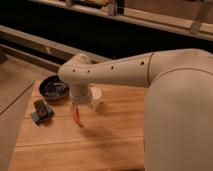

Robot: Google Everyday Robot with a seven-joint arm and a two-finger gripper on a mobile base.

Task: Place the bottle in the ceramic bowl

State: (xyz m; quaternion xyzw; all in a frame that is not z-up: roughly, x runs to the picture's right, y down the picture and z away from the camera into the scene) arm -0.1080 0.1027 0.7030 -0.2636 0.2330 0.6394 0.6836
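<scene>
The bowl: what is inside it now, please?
Only pale specks show inside the bowl; the arm covers its right rim. The bottle is to its right, partly hidden by the gripper, which hangs over the table.

Gripper (pixel 80 104) mostly hidden below the arm (pixel 120 70), beside the bottle (pixel 96 94); the arm covers part of the bottle.

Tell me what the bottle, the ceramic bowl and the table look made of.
The bottle: pale, whitish, matte; probably plastic, but unsure. The ceramic bowl: dark blue-black, pale speckles inside; looks like glazed ceramic. The table: warm brown planks with seams; wood, perhaps bamboo. The gripper hangs beside the bottle, above the red chilli.
</scene>
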